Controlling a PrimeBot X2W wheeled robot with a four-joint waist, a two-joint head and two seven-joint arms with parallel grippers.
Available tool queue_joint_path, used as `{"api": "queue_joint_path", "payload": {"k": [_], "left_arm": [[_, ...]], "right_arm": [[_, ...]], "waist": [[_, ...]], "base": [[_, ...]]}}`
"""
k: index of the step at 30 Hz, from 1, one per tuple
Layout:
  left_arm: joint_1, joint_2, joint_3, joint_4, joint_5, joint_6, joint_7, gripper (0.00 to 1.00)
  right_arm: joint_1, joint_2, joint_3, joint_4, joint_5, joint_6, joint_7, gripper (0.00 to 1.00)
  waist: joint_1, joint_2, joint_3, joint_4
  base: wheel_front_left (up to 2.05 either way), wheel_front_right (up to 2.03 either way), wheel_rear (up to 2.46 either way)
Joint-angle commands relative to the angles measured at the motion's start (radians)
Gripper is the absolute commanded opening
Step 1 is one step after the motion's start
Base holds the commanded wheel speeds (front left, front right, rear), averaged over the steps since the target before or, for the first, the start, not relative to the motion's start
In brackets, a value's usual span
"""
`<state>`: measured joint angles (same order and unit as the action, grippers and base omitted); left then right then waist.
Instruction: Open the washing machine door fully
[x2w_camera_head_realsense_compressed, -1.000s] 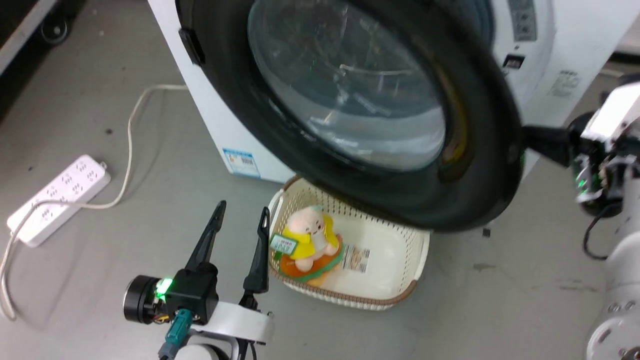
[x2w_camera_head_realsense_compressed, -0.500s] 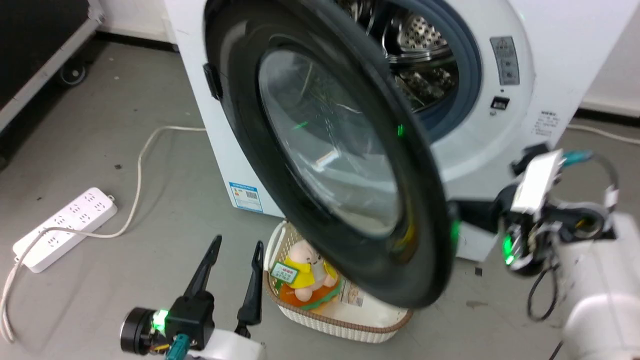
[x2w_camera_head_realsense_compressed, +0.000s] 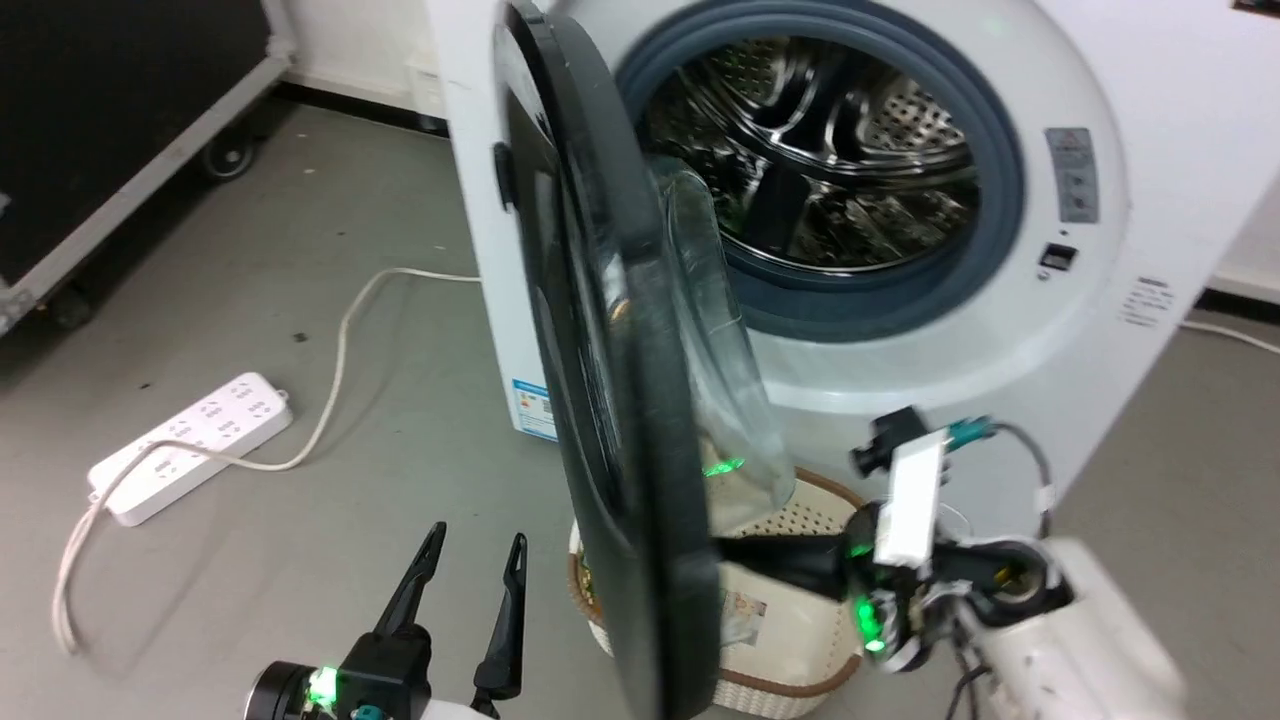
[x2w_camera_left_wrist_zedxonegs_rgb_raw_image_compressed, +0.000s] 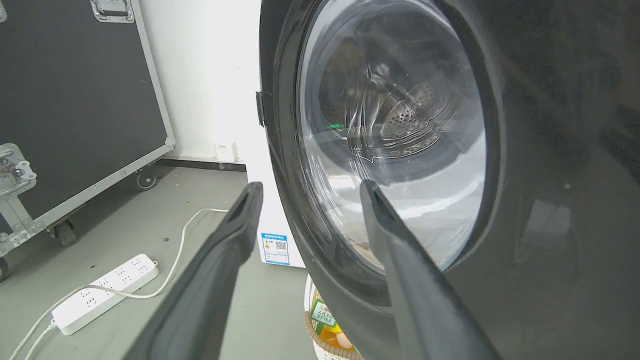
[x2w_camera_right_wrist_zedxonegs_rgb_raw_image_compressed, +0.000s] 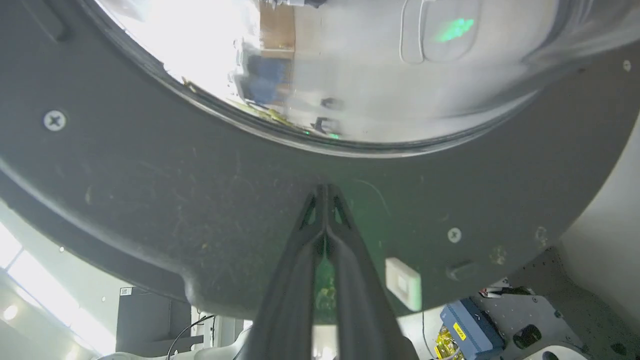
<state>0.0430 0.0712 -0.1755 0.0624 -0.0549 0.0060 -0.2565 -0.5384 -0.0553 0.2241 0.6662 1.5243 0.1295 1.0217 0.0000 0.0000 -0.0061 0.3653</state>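
I have the washing machine door (x2w_camera_head_realsense_compressed: 650, 430) standing almost edge-on in the head view. Its rim runs from the top centre of the frame down to the bottom centre, with the glossy outer face toward the frame's left. The glass bowl bulges right, toward the machine.

At the lower left, my left hand (x2w_camera_head_realsense_compressed: 478, 535) hovers near that outer face. Its fingers are spread apart, point up the frame and hold nothing.

At the lower right, my right hand (x2w_camera_head_realsense_compressed: 728, 548) reaches leftward, roughly level, with the pale forearm behind it. Its fingers are pressed together, gripping nothing, and their tips touch the door's dull inner ring below the glass.

A woven basket (x2w_camera_head_realsense_compressed: 800, 660) sits on the floor under the door. Beyond, at the upper right, the steel drum (x2w_camera_head_realsense_compressed: 830, 160) lies uncovered in the white machine body (x2w_camera_head_realsense_compressed: 1150, 100).
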Motion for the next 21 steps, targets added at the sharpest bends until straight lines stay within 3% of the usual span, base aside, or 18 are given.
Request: {"api": "queue_joint_path", "payload": {"k": [1, 7, 17, 18, 19, 21], "left_arm": [[0.015, 0.001, 0.003, 0.000, -0.001, -0.001, -0.005, 1.00], [0.027, 0.003, 0.007, 0.000, -0.001, -0.003, -0.005, 1.00], [0.038, 0.001, 0.018, -0.005, -0.004, 0.005, -0.005, 1.00], [0.038, 0.001, 0.021, -0.006, -0.005, 0.006, -0.005, 1.00], [0.039, 0.002, 0.023, -0.006, -0.005, 0.006, -0.005, 1.00], [0.040, 0.003, 0.030, -0.005, -0.007, 0.008, -0.005, 1.00]], "right_arm": [[0.022, 0.005, 0.031, -0.013, 0.028, 0.001, -0.018, 0.00], [0.031, 0.005, 0.173, -0.035, 0.114, 0.001, -0.109, 0.00], [0.006, -0.007, 0.200, -0.024, 0.131, 0.001, -0.202, 0.00], [0.003, -0.017, 0.196, -0.033, 0.119, 0.001, -0.225, 0.16], [0.003, -0.028, 0.194, -0.042, 0.110, 0.001, -0.240, 1.00], [0.009, -0.057, 0.191, -0.078, 0.082, 0.001, -0.274, 1.00]], "waist": [[0.0000, 0.0000, -0.008, 0.017], [0.0000, 0.0000, -0.016, 0.063], [0.0000, 0.0000, -0.021, 0.055], [0.0000, 0.0000, -0.023, 0.047], [0.0000, 0.0000, -0.026, 0.039], [0.0000, 0.0000, -0.031, 0.021]], "base": [[0.00, 0.00, 0.00], [0.00, 0.00, 0.00], [0.00, 0.00, 0.00], [0.00, 0.00, 0.00], [0.00, 0.00, 0.00], [0.00, 0.00, 0.00]]}}
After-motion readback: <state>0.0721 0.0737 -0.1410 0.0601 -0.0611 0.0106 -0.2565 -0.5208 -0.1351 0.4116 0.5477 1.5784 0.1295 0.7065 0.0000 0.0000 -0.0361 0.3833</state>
